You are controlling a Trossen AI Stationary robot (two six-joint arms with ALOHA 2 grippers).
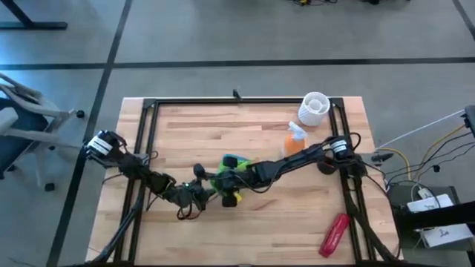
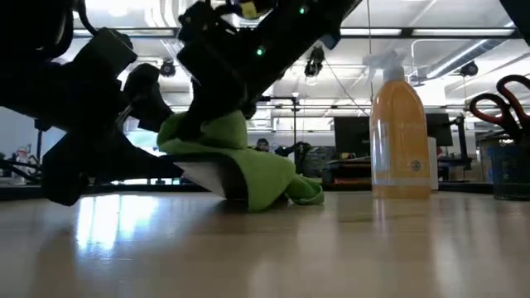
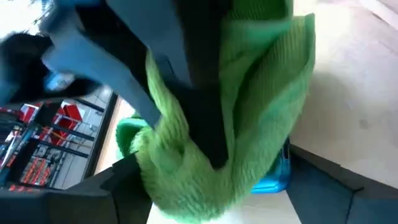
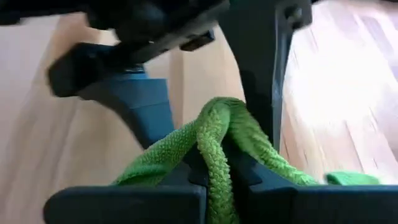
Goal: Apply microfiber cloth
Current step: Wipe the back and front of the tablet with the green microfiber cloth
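The lime-green microfiber cloth (image 1: pixel 221 183) lies bunched at mid-table over a flat device with a pale underside (image 2: pixel 207 175). My right gripper (image 1: pixel 226 180) reaches in from the table's right and is shut on the cloth (image 4: pixel 214 137). My left gripper (image 1: pixel 194 194) comes from the table's left, with its fingers on either side of the device's pale surface (image 3: pixel 217 214). In the left wrist view the cloth (image 3: pixel 261 81) covers most of the device. My right gripper pinches a bunched fold of the cloth (image 4: pixel 214 171) between its two fingers, slanting down from above and from the table's right. The cloth hangs below the fingers and drapes over the device, its lower end (image 2: pixel 302 192) resting on the table. My left gripper holds the flat device from the table's left. The cloth hides the place of contact. The device is tilted, with its low edge (image 2: pixel 233 195) on the table and its other end raised.
An orange spray bottle (image 1: pixel 295 139) stands just right of the cloth, and a white roll (image 1: pixel 314 107) stands behind the bottle. A red object (image 1: pixel 334 233) lies near the front right corner. A blue part of the flat device shows just beyond the cloth.
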